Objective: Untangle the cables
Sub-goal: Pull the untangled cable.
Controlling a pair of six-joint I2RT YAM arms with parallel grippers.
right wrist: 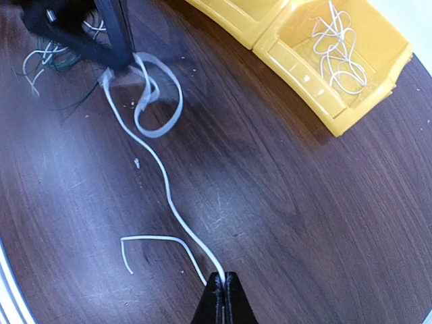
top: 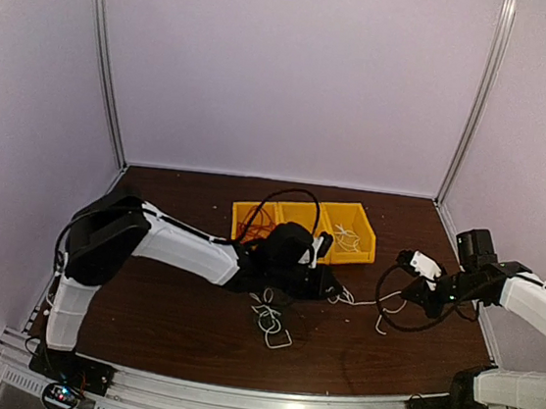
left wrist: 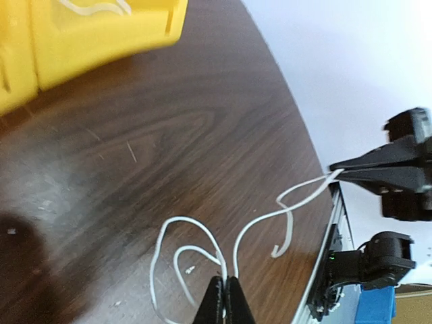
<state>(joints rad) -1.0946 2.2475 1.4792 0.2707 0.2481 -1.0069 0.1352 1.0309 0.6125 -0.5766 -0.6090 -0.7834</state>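
The left gripper [left wrist: 223, 282], its black fingers pinched together, clamps a thin, smooth white cable [left wrist: 260, 221] that curls in loose loops over the scuffed dark wood-grain table [top: 169, 336]. The cable runs to the right gripper [right wrist: 223, 277], likewise clamped on it. Behind sits a glossy yellow plastic bin [top: 362, 244] holding white wire coils.

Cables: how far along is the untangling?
Looks done: a white coil and red wires lie in the yellow bin. In hand: both pairs of jaws are shut on one white cable strung between them. Still to do: a small clump on the table.
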